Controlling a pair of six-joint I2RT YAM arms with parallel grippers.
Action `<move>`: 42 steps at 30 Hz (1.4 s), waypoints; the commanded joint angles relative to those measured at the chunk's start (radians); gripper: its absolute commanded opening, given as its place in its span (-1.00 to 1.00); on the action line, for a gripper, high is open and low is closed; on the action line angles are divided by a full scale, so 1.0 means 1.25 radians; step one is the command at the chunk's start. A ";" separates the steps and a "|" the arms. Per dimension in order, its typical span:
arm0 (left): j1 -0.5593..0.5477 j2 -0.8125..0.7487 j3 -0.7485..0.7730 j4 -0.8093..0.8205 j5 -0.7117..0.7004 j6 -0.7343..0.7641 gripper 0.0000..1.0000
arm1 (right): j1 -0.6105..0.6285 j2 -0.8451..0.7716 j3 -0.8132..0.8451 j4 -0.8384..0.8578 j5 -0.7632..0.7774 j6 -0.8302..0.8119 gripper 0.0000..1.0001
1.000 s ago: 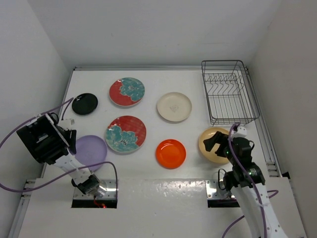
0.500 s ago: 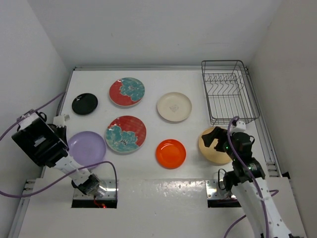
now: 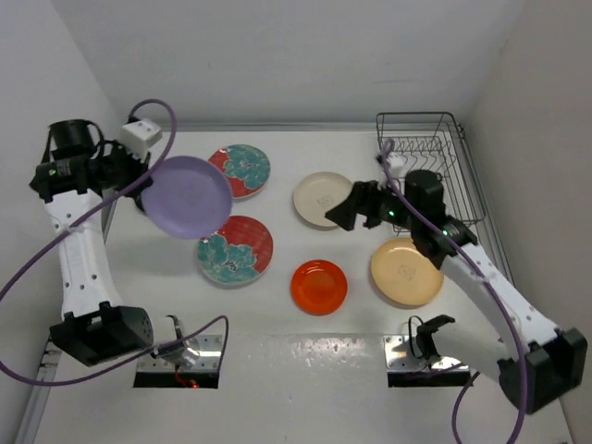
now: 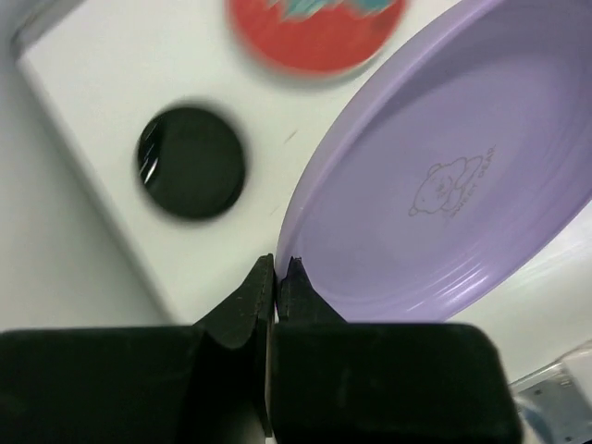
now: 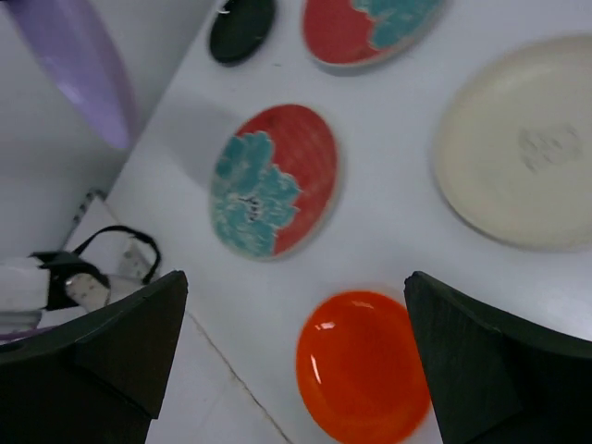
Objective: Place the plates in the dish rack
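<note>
Lavender plate (image 3: pixel 188 196) is up in the air at the left, tilted, with your left pincer (image 4: pixel 277 270) pinching its rim. Your right pincer (image 3: pixel 354 207) is wide open near the cream plate (image 3: pixel 314 199).

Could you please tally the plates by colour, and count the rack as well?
Lavender round plate: 1
Red round plates with teal flowers: 2
Cream round plate: 1
Orange round plate: 1
Tan-yellow round plate: 1
Small black round plate: 1
Dark grey wire dish rack: 1
Total: 8

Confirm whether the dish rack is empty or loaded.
Empty: the dish rack shows bare tines from above; the lavender plate is clamped in the left end effector.
</note>
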 commanded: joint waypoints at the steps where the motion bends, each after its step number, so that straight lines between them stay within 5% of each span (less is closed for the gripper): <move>1: -0.132 0.012 0.019 0.053 0.041 -0.144 -1.00 | 0.076 0.140 0.124 0.111 -0.121 -0.033 1.00; 6: -0.318 0.103 0.086 0.080 -0.008 -0.232 -1.00 | 0.182 0.317 0.260 0.183 -0.157 -0.035 1.00; 13: -0.416 0.202 0.144 0.080 -0.008 -0.225 -1.00 | 0.231 0.495 0.364 0.215 -0.133 -0.033 0.69; 17: -0.416 0.235 0.182 0.071 0.017 -0.210 -1.00 | 0.227 0.553 0.394 0.227 -0.104 -0.017 0.07; 22: -0.393 0.294 0.239 0.064 0.061 -0.210 -1.00 | 0.177 0.569 0.396 0.273 -0.080 0.027 -1.00; 23: -0.393 0.305 0.249 0.064 0.051 -0.210 -0.89 | 0.157 0.570 0.399 0.275 -0.079 0.043 -1.00; 24: -0.393 0.331 0.260 0.054 0.044 -0.210 -0.30 | 0.150 0.569 0.410 0.283 -0.070 0.045 -1.00; 26: -0.393 0.356 0.301 0.042 0.035 -0.210 0.39 | 0.122 0.568 0.423 0.274 -0.060 0.023 -1.00; 27: -0.393 0.365 0.313 0.033 0.027 -0.217 0.97 | 0.116 0.563 0.456 0.252 -0.034 0.015 -1.00; 33: -0.359 0.388 0.352 0.108 -0.104 -0.282 1.00 | -0.043 0.568 0.666 -0.023 0.121 -0.157 -1.00; 42: -0.319 0.457 0.372 0.136 -0.156 -0.300 1.00 | -0.370 0.595 0.739 -0.110 0.347 -0.366 -1.00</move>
